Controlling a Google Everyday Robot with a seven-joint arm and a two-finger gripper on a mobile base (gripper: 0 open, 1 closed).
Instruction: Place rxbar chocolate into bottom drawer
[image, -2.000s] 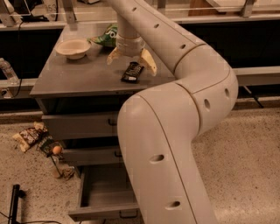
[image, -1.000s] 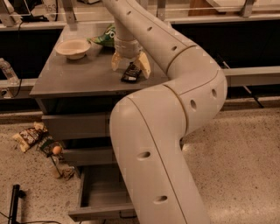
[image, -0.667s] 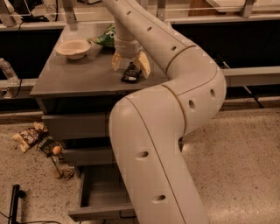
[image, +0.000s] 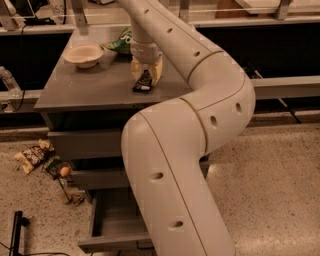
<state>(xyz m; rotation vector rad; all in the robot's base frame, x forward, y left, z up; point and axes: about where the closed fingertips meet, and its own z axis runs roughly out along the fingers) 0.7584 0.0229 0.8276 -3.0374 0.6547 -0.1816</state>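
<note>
The robot's pale arm (image: 190, 150) fills the middle of the frame, rising from the lower centre, bending at the right and reaching back to the upper centre. Under it stands a grey cabinet with a flat top (image: 90, 87) across the upper left. The bottom drawer (image: 112, 225) is pulled out at the lower left, its inside open to view and partly hidden by the arm. The two shallower drawers (image: 85, 143) higher up are pushed in. On the cabinet top, a cream bowl (image: 83, 54) sits at the upper left, and a green chip bag (image: 120, 44) lies just right of it, near the arm. The gripper (image: 146, 74) points down onto the cabinet top at the upper centre, its pale fingers (image: 156, 70) drawn in on the two sides of the rxbar chocolate (image: 143, 82), which rests on the top with its lower end poking out below them. Loose wrappers (image: 31, 156) lie on the speckled floor at the left.
</note>
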